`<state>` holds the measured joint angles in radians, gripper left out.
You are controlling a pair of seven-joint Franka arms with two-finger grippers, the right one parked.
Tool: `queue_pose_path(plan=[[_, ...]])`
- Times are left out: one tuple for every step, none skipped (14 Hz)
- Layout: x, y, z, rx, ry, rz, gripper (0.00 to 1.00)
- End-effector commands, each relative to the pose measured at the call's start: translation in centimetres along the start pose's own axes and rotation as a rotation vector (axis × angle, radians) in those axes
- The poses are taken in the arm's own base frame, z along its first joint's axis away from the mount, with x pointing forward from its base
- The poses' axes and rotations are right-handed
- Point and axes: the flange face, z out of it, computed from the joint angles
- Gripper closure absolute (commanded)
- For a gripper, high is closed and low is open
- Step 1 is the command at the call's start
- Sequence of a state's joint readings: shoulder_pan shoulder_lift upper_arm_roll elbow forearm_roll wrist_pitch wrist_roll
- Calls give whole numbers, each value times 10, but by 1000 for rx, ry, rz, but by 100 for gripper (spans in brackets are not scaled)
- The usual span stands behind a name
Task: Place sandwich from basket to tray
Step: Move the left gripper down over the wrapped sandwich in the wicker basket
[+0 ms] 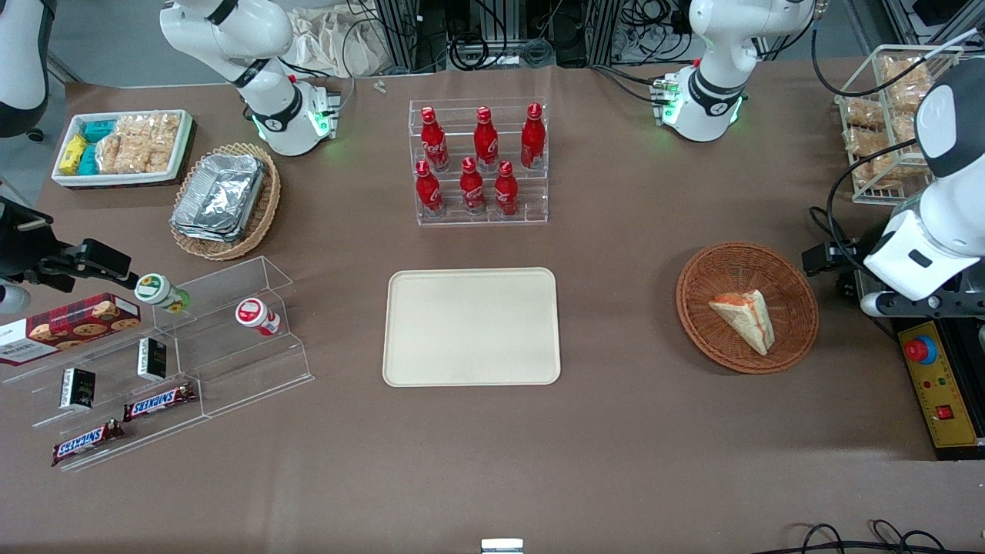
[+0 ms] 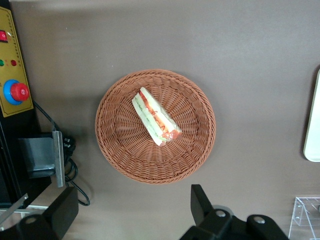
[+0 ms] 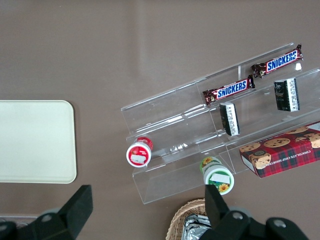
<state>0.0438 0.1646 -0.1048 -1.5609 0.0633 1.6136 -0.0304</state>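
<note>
gripper (image 2: 131, 212) high above, fingers spread wide, empty | sandwich (image 2: 155, 117) in basket (image 2: 116, 150) just ahead of fingertips | long axis diagonal to the jaw gap

A robotics lab staged as a snack counter. A brown-covered table (image 1: 616, 431) carries shop-style displays: a clear tiered rack of red soda bottles (image 1: 477, 161) at twelve o'clock and clear acrylic steps (image 1: 177, 362) with candy bars at eight o'clock. Cable bundles (image 1: 492, 31) and an emergency-stop box (image 1: 943, 385) edge the table.
</note>
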Motion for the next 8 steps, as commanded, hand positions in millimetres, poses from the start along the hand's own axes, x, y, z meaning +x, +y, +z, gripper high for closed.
queue_pose_path(plan=[[1, 0, -3, 11, -18, 18, 0], [3, 0, -4, 7, -15, 13, 0], [3, 0, -1, 8, -20, 13, 0], [4, 1, 6, 13, -36, 7, 0], [1, 1, 15, 16, -59, -38, 0], [0, 2, 28, 19, -67, -93, 0], [-1, 4, 37, 15, -69, -173, 0], [-4, 5, 50, 18, -73, -267, 0]])
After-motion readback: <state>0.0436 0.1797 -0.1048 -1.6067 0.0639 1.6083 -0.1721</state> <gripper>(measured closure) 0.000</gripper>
